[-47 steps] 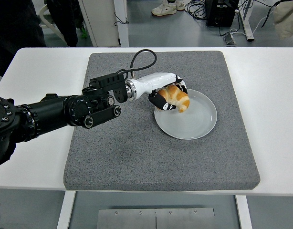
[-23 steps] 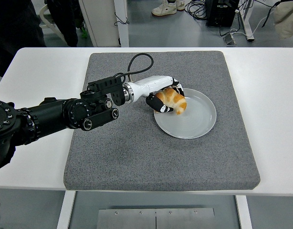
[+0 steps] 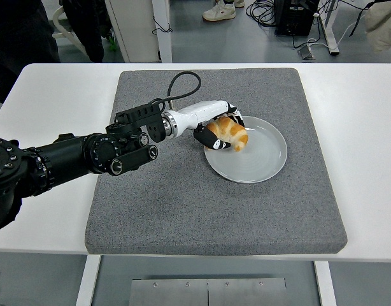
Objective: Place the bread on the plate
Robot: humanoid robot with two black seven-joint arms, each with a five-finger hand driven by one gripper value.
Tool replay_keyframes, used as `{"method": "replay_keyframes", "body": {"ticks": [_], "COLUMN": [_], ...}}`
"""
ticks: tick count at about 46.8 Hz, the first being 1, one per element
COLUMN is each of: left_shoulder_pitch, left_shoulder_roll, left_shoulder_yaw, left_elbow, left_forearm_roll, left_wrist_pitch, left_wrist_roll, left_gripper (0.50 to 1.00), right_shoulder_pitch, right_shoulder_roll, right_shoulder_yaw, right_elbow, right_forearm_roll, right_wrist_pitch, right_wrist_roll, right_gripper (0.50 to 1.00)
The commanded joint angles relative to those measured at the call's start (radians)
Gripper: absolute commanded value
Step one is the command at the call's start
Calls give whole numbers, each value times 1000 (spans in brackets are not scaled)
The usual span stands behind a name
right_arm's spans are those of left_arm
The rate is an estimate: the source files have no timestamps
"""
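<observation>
Left hand (image 3: 220, 131) reaching from the left edge, fingers curled around the bread (image 3: 228, 132), which sits over the left rim of the plate (image 3: 262, 162). The plate rests on a grey mat (image 3: 183, 210) covering the table (image 3: 367, 127).

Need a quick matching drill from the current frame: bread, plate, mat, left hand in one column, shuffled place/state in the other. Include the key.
Column 1
1. bread
2. plate
3. mat
4. left hand

Column 2
A. grey, covers the middle of the white table
B. fingers curled around the bread
C. golden, over the plate's left edge
D. pale and round, on the mat

Pairs: 1-C, 2-D, 3-A, 4-B
</observation>
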Motion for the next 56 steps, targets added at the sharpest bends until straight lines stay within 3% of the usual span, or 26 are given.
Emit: {"method": "replay_keyframes", "body": {"ticks": [1, 9, 27, 39, 43, 56], "left_shoulder_pitch": [0, 0, 6, 8, 6, 9], "left_shoulder_roll": [0, 0, 0, 0, 0, 0], "left_shoulder_yaw": [-2, -16, -22, -22, -20, -22], "left_elbow": [0, 0, -2, -2, -2, -2], "left_forearm_roll": [0, 0, -29, -90, -90, -90], "left_wrist_pitch": [0, 0, 0, 0, -2, -3], "left_wrist_roll": [5, 5, -2, -5, -5, -5], "left_gripper": [587, 648, 728, 872, 961, 969], "right_shoulder_pitch": [0, 0, 1, 1, 1, 1], "right_shoulder_roll": [0, 0, 0, 0, 0, 0], "right_shoulder_yaw": [0, 0, 0, 0, 0, 0], "right_elbow": [0, 1, 1, 1, 1, 1], "right_forearm_roll": [0, 0, 0, 0, 0, 0], "right_wrist_pitch": [-2, 0, -2, -2, -2, -2], "right_wrist_roll": [0, 0, 0, 0, 0, 0], "right_gripper": [1000, 1000, 1000, 1000, 1000, 1000]}}
